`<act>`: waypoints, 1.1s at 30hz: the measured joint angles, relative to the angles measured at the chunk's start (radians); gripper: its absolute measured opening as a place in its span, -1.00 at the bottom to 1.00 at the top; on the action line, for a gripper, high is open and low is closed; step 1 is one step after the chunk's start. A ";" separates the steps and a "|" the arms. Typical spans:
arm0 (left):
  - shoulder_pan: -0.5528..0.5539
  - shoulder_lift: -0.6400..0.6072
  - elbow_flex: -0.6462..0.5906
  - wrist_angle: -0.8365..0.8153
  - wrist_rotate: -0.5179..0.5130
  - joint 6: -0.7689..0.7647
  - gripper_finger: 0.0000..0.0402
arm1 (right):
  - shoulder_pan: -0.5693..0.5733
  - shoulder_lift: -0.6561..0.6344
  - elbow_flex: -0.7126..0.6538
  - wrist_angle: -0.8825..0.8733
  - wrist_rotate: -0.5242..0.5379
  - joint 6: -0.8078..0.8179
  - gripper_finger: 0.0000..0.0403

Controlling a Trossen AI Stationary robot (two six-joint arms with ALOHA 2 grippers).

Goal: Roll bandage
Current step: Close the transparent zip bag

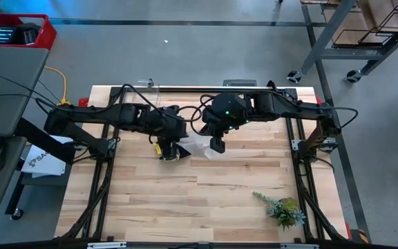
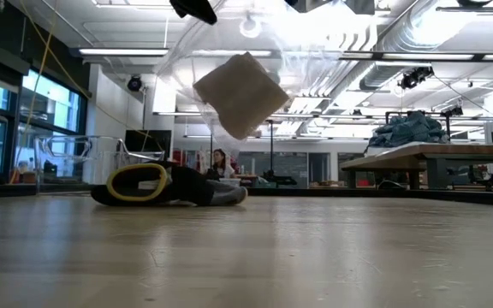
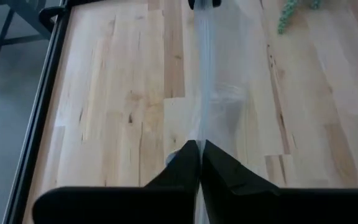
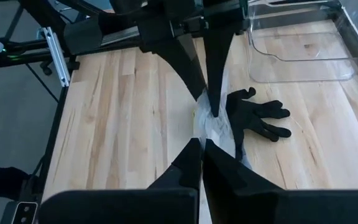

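A crinkly clear plastic bag [image 2: 255, 51] hangs between my two grippers above the table's middle. A white, flat folded pack [image 2: 241, 94] that looks like the bandage sits tilted inside it, clear of the table. It also shows in the high view [image 1: 199, 146]. My left gripper [image 1: 184, 142] and my right gripper [image 1: 216, 144] face each other, both shut on the bag. A black-and-grey work glove [image 2: 165, 186] with a yellow cuff lies flat on the table below my left gripper. My left gripper pinches the bag's top edge [image 3: 202, 132] between its two fingers, slanting down from the table's left. The plastic runs taut from there to the other gripper. My right gripper pinches the opposite part of the bag's edge [image 4: 210, 132] between its two fingers, coming from the table's right. The bag hangs below, lifted clear of the table with the white pack in it.
A clear plastic container [image 4: 303, 37] stands at the table's far side behind the glove. A small green plant sprig [image 1: 282, 207] lies near the front right. The near half of the wooden table [image 1: 185, 200] is mostly bare wood.
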State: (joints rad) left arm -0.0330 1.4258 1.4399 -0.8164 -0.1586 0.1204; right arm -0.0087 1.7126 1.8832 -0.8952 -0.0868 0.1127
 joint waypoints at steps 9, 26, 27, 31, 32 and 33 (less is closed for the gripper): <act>0.000 0.000 0.000 0.005 -0.004 -0.014 -0.99 | -0.005 0.000 0.000 -0.014 -0.005 -0.034 -1.00; 0.000 -0.002 0.000 0.025 0.043 -0.040 -0.27 | -0.007 0.000 0.000 -0.014 0.015 -0.035 -1.00; 0.002 -0.002 0.000 0.038 0.043 -0.039 -0.23 | -0.007 0.000 0.000 -0.014 0.015 -0.035 -1.00; 0.004 -0.002 0.000 0.063 0.044 -0.009 -0.16 | -0.007 0.000 0.000 -0.014 0.012 -0.035 -1.00; 0.005 -0.002 0.000 0.060 0.044 -0.001 -0.16 | -0.007 0.000 0.000 -0.013 0.008 -0.035 -1.00; 0.007 -0.002 0.000 0.061 0.045 0.005 -0.16 | -0.007 0.000 0.000 -0.013 0.007 -0.035 -1.00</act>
State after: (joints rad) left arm -0.0262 1.4242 1.4395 -0.7558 -0.1137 0.1252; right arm -0.0152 1.7130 1.8835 -0.9085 -0.0794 0.0780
